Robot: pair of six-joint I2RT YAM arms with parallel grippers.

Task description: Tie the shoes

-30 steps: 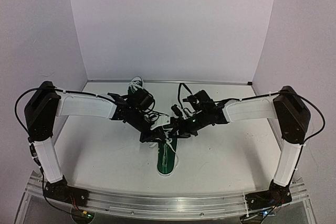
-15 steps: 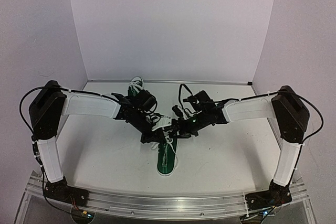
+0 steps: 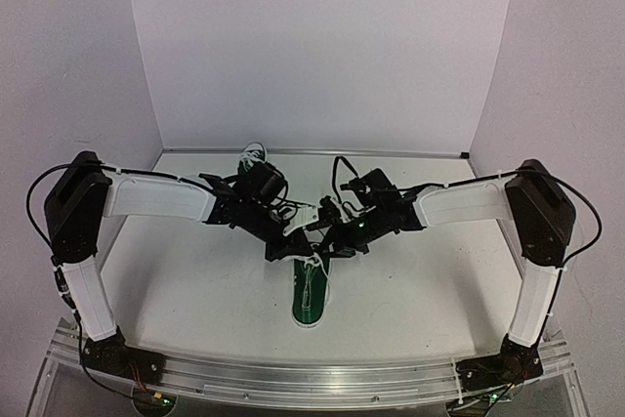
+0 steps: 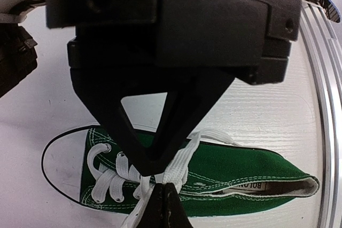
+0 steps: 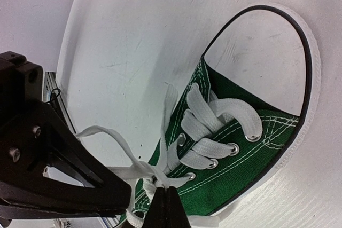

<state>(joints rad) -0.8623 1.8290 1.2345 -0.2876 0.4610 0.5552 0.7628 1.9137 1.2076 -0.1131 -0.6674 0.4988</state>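
The left hand (image 4: pixel 159 182) is pressed together, pinching the white lace (image 4: pixel 184 156) over the eyelets. The right hand (image 5: pixel 166 198) pinches it too, probably so that each can pull a strand taut. The near shoe (image 3: pixel 311 295) lies mid-surface (image 3: pixel 195 280), long axis near-to-far, toe toward the far wall. The other shoe (image 3: pixel 252 155) sits by the far wall.

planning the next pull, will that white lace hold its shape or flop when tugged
Probably floppy: the white lace drapes in loose, sagging curves. Likely light and thin too. A hard tug may drag the small shoe, since nothing visibly pins it down.
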